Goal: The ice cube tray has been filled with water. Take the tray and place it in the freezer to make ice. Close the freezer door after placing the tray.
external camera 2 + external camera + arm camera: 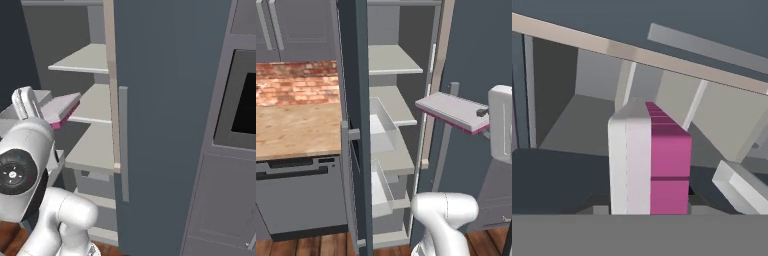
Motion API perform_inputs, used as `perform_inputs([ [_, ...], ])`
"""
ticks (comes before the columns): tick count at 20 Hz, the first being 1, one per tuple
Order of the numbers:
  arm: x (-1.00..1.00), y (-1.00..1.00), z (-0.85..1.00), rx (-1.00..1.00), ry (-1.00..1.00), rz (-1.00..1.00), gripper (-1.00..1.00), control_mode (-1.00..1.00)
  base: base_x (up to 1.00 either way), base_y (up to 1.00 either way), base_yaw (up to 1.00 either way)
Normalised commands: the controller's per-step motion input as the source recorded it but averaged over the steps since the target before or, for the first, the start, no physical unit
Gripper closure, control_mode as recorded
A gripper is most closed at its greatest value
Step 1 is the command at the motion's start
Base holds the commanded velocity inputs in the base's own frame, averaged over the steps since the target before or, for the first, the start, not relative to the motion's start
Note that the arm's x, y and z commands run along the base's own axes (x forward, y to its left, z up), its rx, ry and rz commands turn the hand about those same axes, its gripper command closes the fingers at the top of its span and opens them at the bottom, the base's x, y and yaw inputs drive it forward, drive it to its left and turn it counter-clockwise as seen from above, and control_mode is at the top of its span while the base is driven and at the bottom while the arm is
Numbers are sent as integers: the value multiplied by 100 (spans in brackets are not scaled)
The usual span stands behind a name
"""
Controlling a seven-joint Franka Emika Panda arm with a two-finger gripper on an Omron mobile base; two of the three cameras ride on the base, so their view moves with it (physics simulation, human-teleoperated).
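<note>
The ice cube tray is a pale slab with a magenta lower edge, held level in mid-air. My gripper is shut on its right end. The tray hangs at middle-shelf height, just outside the open freezer, in front of the neighbouring door. From the right base view the tray points toward the white shelves. In the hand view the tray stretches away toward the freezer's inside. The freezer door stands swung open, seen edge-on at the left.
A wooden counter with a dishwasher front under it lies left of the open door. Clear bins project from the inner side of the open door. The neighbouring door's handle and a built-in oven are to the right.
</note>
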Motion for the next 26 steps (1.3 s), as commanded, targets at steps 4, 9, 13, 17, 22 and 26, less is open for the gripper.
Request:
perform_inputs([
  [4, 0, 16, 0, 0, -9, 0, 100, -100, 0, 0, 0],
  [9, 0, 20, 3, 0, -7, 0, 100, -100, 0, 0, 0],
  [13, 0, 21, 8, 2, -3, 0, 100, -100, 0, 0, 0],
  [17, 0, 19, 10, 5, 0, 0, 100, -100, 0, 0, 0],
  [22, 0, 9, 10, 8, -1, -1, 100, -100, 0, 0, 0],
  [26, 0, 1, 13, 12, 0, -3, 100, -100, 0, 0, 0],
])
